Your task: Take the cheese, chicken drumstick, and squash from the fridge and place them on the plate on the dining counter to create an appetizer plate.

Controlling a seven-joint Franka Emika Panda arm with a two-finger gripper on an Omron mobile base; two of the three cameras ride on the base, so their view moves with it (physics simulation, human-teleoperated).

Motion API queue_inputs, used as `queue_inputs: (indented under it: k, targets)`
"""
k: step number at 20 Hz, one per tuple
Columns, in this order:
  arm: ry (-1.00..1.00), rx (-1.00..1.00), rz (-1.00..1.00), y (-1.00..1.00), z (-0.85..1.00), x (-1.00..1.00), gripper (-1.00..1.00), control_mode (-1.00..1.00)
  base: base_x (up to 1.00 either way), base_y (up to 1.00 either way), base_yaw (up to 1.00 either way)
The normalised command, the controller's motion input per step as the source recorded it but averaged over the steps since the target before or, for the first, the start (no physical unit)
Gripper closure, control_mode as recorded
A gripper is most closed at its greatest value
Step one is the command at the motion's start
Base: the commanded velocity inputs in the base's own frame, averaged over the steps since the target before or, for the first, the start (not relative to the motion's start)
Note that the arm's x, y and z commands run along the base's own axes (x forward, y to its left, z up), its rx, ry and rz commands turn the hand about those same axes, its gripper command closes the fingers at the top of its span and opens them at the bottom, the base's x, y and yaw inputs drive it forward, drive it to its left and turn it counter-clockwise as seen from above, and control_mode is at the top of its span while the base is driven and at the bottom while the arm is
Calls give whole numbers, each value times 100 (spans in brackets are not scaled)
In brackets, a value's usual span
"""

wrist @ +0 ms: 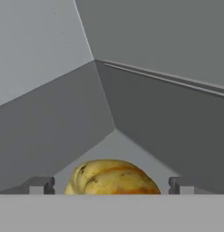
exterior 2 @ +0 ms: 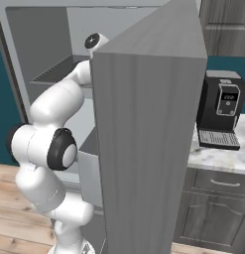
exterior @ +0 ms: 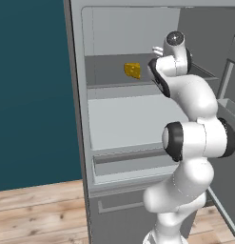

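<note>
The fridge (exterior: pixel 78 119) stands open, and my arm reaches onto its upper shelf. The cheese (exterior: pixel 132 70), a small yellow wedge, sits on that shelf to the left of my wrist. In the hand view the squash (wrist: pixel 111 177), a ribbed yellow lump with orange streaks, lies on the shelf floor in a back corner. My gripper (wrist: pixel 111 186) is open, with one of its fingertips (wrist: pixel 38 185) on each side of the squash and a gap between them and it. The chicken drumstick, the plate and the dining counter are out of view.
The open fridge door (exterior 2: pixel 149 149) stands close on the arm's right. A lower shelf and a drawer (exterior: pixel 128 164) sit below the upper shelf. A black coffee machine (exterior 2: pixel 223 114) stands on a marble counter (exterior 2: pixel 213 158) beyond the door. The floor is wood.
</note>
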Motion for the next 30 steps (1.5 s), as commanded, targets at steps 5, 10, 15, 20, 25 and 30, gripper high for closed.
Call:
queue_inputs:
  k: [5, 10, 15, 20, 25, 30]
  targets:
    - [5, 0, -5, -5, -37, 0, -100, -100, 0, 0, 0]
    - [3, -2, -5, 0, -52, 0, -100, -100, 0, 0, 0]
    - [0, -1, -4, 0, -53, 0, 100, -100, 0, 0, 0]
    - [0, 0, -6, 0, -40, 0, 100, -100, 0, 0, 0]
    - [0, 0, 0, 0, -2, 0, 100, -100, 0, 0, 0]
    - [0, 0, 0, -1, 0, -23, 100, -100, 0, 0, 0]
